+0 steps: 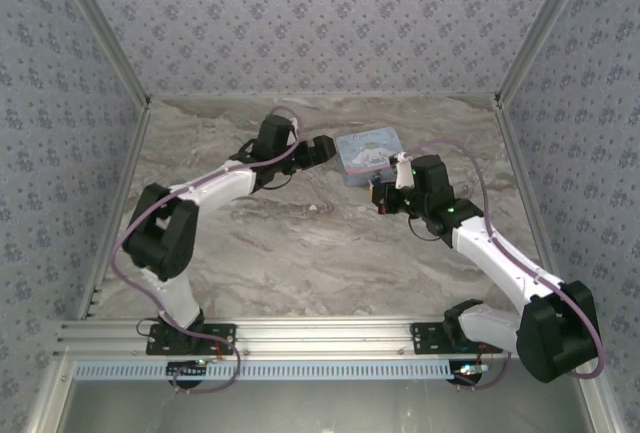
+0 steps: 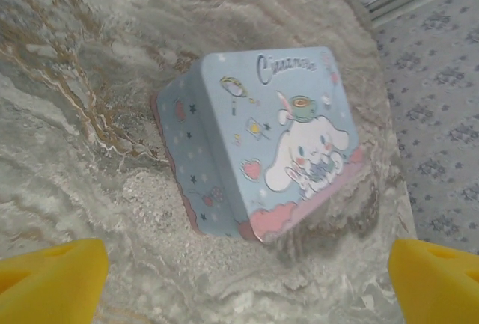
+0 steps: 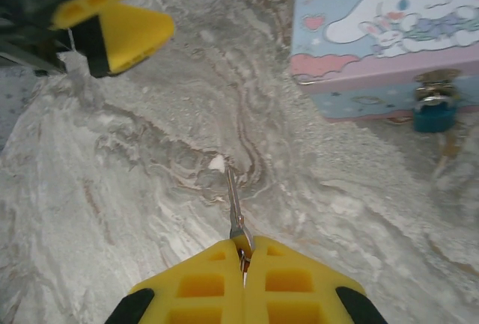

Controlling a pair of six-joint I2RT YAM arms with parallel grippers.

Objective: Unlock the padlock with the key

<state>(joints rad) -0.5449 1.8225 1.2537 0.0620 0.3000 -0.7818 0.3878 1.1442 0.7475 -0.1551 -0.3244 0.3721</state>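
The tiny teal padlock (image 3: 434, 117) hangs from the metal hasp on the front of the light blue cartoon tin (image 3: 389, 32), at the right of the right wrist view. My right gripper (image 3: 245, 253) is shut on the key (image 3: 236, 204). The key's thin metal blade sticks forward over the marble, well left of the padlock. My left gripper (image 2: 243, 294) is open wide, its yellow fingers (image 2: 52, 275) apart at the bottom corners, and the tin (image 2: 262, 144) lies just beyond them. From above, the left gripper (image 1: 322, 150) is at the tin's left end and the right gripper (image 1: 383, 196) at its front.
The marble table (image 1: 300, 243) is walled by patterned panels on three sides. The tin (image 1: 368, 151) sits at the back centre. Both fingers (image 3: 120, 25) of the left gripper show at the upper left of the right wrist view.
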